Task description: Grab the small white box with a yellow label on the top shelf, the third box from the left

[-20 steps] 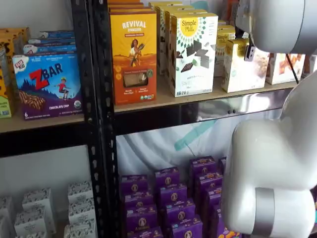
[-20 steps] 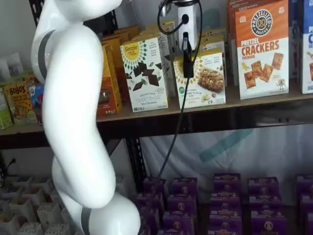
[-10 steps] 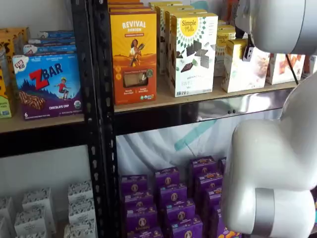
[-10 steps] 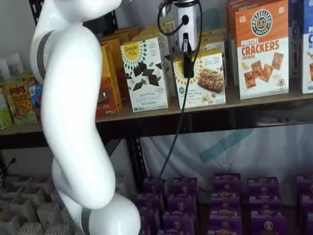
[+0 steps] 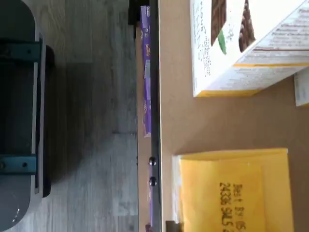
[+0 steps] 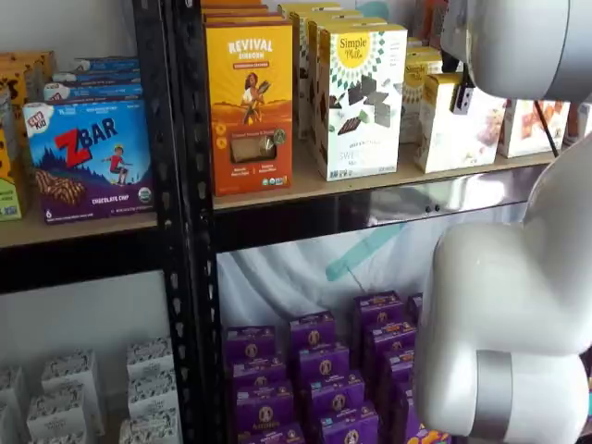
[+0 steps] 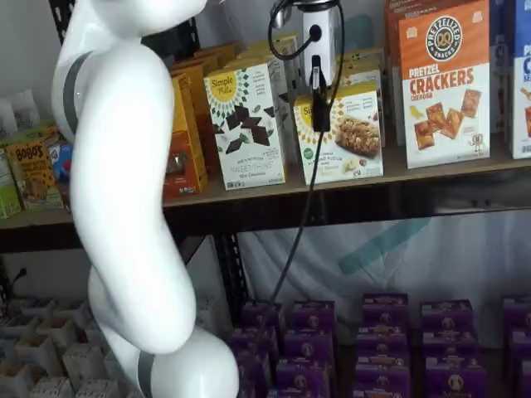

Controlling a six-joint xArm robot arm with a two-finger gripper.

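Observation:
The small white box [image 7: 353, 133] stands on the top shelf [image 7: 431, 170], with a yellow round logo and a mustard side panel [image 6: 437, 120]. In both shelf views my gripper [image 7: 319, 123] hangs right in front of its upper part. Only one black finger [image 6: 460, 99] shows, side-on, so I cannot tell whether a gap is there. The wrist view looks down on the box's mustard-gold top [image 5: 231, 193] and the tan shelf board [image 5: 217, 121]. The taller white carton with chocolate pieces [image 7: 245, 124] stands just left of it.
The orange-yellow Revival carton [image 6: 250, 106] stands further left and a pretzel crackers box [image 7: 444, 83] to the right. Purple boxes [image 6: 314, 370] fill the lower level. My white arm [image 7: 124, 191] covers much of both shelf views. A black upright [image 6: 180, 222] divides the bays.
The black finger has hardly moved. The small white box has shifted slightly right; the other boxes have not moved.

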